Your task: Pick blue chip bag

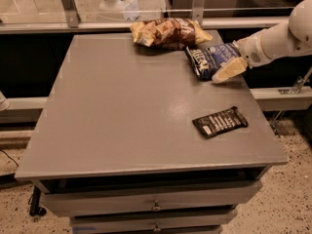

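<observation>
The blue chip bag point(208, 60) is dark navy with white lettering and lies at the back right of the grey table point(126, 111). My gripper point(226, 72), cream-coloured at the end of a white arm, reaches in from the right. It sits at the bag's front right edge, touching or just above it; I cannot tell which. Part of the bag's right end is hidden behind the gripper.
A yellow-brown chip bag point(168, 32) lies at the table's back edge, just left of the blue bag. A small flat black packet point(220, 122) lies near the right front. Drawers point(156, 206) are below the tabletop. A glass rail runs behind the table.
</observation>
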Robot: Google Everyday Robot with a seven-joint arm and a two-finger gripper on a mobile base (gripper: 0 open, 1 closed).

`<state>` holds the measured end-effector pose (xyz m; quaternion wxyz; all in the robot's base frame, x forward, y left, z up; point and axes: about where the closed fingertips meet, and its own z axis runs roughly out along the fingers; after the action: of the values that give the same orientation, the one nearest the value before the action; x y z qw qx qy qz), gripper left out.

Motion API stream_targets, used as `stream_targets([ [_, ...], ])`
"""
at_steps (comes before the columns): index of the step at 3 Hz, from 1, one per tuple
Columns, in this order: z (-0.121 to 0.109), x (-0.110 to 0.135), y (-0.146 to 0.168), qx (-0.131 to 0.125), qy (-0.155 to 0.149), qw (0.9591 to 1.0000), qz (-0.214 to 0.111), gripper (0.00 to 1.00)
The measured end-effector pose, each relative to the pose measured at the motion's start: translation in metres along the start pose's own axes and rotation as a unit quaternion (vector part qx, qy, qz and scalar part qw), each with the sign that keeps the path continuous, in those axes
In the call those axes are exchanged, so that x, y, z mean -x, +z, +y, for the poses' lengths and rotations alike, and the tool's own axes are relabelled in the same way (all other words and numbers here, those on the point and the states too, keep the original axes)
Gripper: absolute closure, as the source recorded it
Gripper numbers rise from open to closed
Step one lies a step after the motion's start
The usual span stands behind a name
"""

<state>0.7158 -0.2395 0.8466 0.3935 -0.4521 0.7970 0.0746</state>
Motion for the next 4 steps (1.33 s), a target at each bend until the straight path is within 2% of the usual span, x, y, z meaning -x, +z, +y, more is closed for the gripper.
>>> stream_targets([
  [1, -0.003, -0.001, 0.010, 0.001, 0.012, 0.9999, -0.007, 0.22],
  [2, -0.003, 0.004, 0.008, 0.002, 0.014, 0.9998, -0.017, 0.45],
  [4, 0.014, 0.032, -0.026, 0.018, 0.004, 0.9986, -0.050, 0.91],
])
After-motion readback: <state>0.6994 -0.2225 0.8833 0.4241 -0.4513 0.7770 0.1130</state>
